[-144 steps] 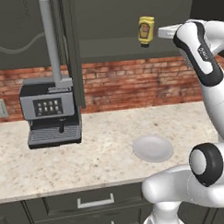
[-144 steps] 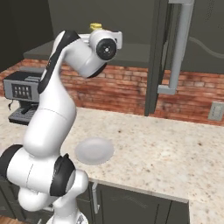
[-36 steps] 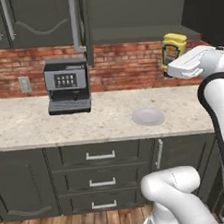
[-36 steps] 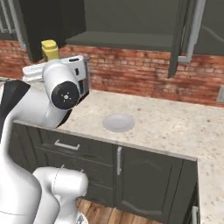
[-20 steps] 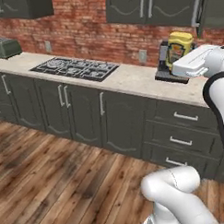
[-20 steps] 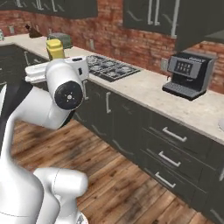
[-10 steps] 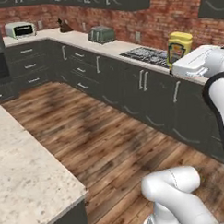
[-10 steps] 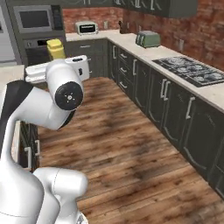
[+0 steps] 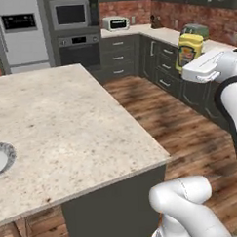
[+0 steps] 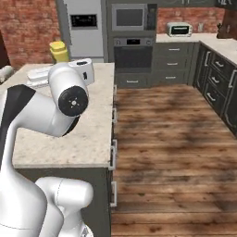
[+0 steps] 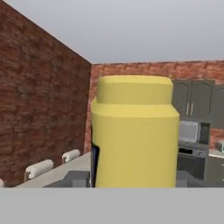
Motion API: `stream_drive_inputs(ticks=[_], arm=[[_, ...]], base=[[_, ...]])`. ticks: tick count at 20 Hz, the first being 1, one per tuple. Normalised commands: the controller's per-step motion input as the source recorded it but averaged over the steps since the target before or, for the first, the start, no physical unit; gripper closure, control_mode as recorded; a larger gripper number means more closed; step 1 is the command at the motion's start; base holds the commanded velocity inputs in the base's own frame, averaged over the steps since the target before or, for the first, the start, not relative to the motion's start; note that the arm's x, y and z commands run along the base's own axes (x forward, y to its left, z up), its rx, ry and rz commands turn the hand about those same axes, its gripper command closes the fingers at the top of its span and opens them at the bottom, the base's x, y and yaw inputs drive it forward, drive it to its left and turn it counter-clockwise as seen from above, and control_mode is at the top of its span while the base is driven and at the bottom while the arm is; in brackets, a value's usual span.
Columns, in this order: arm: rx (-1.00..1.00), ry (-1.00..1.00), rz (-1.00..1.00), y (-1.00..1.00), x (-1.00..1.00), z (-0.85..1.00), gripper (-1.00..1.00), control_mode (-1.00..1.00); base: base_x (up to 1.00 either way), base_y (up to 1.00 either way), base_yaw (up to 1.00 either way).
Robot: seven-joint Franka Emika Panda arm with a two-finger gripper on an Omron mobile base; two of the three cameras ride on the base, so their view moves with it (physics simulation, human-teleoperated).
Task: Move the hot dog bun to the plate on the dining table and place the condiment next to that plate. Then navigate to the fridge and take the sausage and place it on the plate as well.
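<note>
Beside the dining surface [image 9: 67, 122], the tool [image 9: 196, 68] grips the condiment [image 9: 188, 50] aloft, well apart from the plate [image 9: 1, 157]; a careless swing might topple it at release.

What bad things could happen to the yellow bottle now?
The tool holds the condiment high above the wooden floor, not over the dining table, so a slip would likely drop it there. The plate sits toward the table's near end, off to the left, so the arm may need a long reach.
</note>
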Motion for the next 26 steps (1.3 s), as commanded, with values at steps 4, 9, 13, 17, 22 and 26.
stream_drive_inputs(ticks=[4, 9, 13, 17, 22, 26], arm=[[0.0, 0.0, 0.0, 0.0, 0.0, 0.0, 1.0, 1.0], [0.0, 0.0, 0.0, 0.0, 0.0, 0.0, 1.0, 1.0], [0.0, 0.0, 0.0, 0.0, 0.0, 0.0, 1.0, 1.0], [0.0, 0.0, 0.0, 0.0, 0.0, 0.0, 1.0, 1.0], [0.0, 0.0, 0.0, 0.0, 0.0, 0.0, 1.0, 1.0], [0.0, 0.0, 0.0, 0.0, 0.0, 0.0, 1.0, 1.0]], base=[[-0.55, 0.95, 0.54], [-0.24, 0.95, 0.47], [0.11, 0.99, 0.31], [0.47, 0.97, 0.01], [0.21, 0.53, -0.24], [0.41, 0.36, -0.38]])
